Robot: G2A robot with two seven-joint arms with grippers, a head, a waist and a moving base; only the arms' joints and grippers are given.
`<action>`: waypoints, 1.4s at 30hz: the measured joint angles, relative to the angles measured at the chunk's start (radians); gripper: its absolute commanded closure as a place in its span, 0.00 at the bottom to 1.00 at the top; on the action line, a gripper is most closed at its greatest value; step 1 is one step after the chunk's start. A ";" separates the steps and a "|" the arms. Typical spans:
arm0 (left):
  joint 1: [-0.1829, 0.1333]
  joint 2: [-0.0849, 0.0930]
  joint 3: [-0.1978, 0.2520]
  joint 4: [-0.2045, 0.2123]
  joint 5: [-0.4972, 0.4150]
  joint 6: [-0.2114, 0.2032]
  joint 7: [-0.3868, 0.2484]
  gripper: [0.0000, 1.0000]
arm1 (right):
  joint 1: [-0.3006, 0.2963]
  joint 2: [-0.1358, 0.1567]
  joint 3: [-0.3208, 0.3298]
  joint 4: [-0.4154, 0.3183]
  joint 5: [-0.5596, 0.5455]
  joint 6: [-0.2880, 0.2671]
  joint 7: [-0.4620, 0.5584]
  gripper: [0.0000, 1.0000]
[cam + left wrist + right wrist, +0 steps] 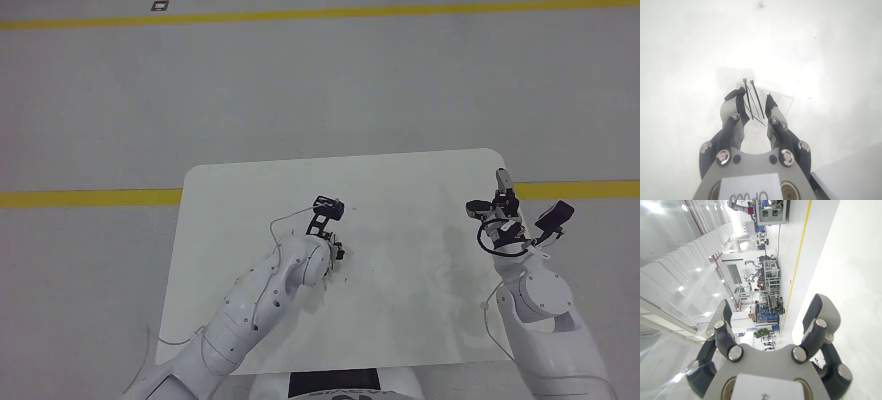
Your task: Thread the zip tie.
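A few black zip ties (757, 99) lie side by side on the white table (696, 66), their heads pointing away from my wrist and their thin tails crossing. My left gripper (755, 93) is open just above them, one black-taped finger on each side of the bundle, nothing pinched. From the top view that left gripper (336, 247) is at the middle of the table (400, 180). My right gripper (770, 301) is open and empty, held at the table's right edge (490, 197) and pointing out towards the room.
A clear plastic sheet (783, 102) lies under and beside the zip ties. A few dark specks (760, 5) mark the tabletop farther off. A yellow floor line (90, 198) runs past both sides of the table.
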 measured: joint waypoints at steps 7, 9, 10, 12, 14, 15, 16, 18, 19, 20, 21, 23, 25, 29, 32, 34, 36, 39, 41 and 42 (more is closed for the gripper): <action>0.025 0.007 -0.001 -0.043 0.006 -0.010 -0.007 0.82 | 0.000 0.000 0.000 0.000 0.000 0.000 0.000 0.00; 0.027 0.008 -0.004 -0.036 -0.005 -0.014 -0.006 0.82 | 0.000 0.000 0.000 0.000 0.000 0.000 0.000 0.00; 0.026 0.008 -0.005 -0.030 -0.010 -0.017 -0.005 0.83 | 0.000 0.000 0.000 0.000 0.000 0.000 0.000 0.00; 0.021 0.008 -0.005 -0.016 -0.020 -0.021 -0.002 0.84 | 0.000 0.000 0.000 0.000 0.000 0.000 0.000 0.00; 0.016 0.007 -0.001 -0.003 -0.027 -0.021 0.001 0.84 | 0.000 0.000 0.000 0.000 0.000 0.000 0.000 0.00; 0.013 0.006 0.001 0.002 -0.029 -0.021 0.002 0.84 | 0.000 0.000 0.000 0.000 0.000 0.000 0.000 0.00; 0.010 0.005 0.003 0.008 -0.032 -0.020 0.003 0.84 | 0.000 0.000 0.000 0.000 0.000 0.000 0.000 0.00; 0.002 0.003 0.008 0.020 -0.039 -0.020 0.005 0.84 | 0.000 0.000 0.000 0.000 0.000 0.000 0.000 0.00; -0.001 0.003 0.010 0.025 -0.043 -0.020 0.006 0.84 | 0.000 0.000 0.000 0.000 0.000 0.000 0.000 0.00; -0.005 0.002 0.013 0.031 -0.047 -0.019 0.007 0.84 | 0.000 0.000 0.000 0.000 0.000 0.000 0.000 0.00; -0.008 0.001 0.015 0.035 -0.049 -0.019 0.009 0.84 | 0.000 0.000 0.000 0.000 0.000 0.000 0.000 0.00; -0.013 0.000 0.019 0.043 -0.053 -0.015 0.012 0.84 | 0.000 0.000 0.000 0.000 0.000 0.000 0.000 0.00; -0.016 -0.001 0.021 0.050 -0.056 -0.012 0.013 0.85 | 0.000 0.000 0.000 0.000 0.000 0.000 0.000 0.00; -0.027 -0.002 0.024 0.068 -0.063 -0.002 0.015 0.86 | 0.000 0.000 0.000 0.000 0.000 0.000 0.000 0.00; -0.032 -0.003 0.027 0.074 -0.067 0.002 0.016 0.86 | 0.000 0.000 0.000 0.000 0.000 0.000 0.000 0.00; -0.034 -0.004 0.029 0.077 -0.070 0.004 0.017 0.86 | 0.000 0.000 0.000 0.000 0.000 0.000 0.000 0.00; -0.036 -0.004 0.030 0.079 -0.074 0.004 0.019 0.86 | 0.000 0.000 0.000 0.000 0.000 0.000 0.000 0.00; -0.038 -0.004 0.032 0.082 -0.082 0.003 0.022 0.86 | 0.000 0.000 0.000 0.000 0.000 0.000 0.000 0.00; -0.038 -0.004 0.034 0.081 -0.086 0.001 0.025 0.86 | 0.000 0.000 0.000 0.000 0.000 0.000 0.000 0.00; -0.038 -0.004 0.034 0.080 -0.087 0.001 0.026 0.86 | 0.000 0.000 0.000 0.000 0.000 0.000 0.000 0.00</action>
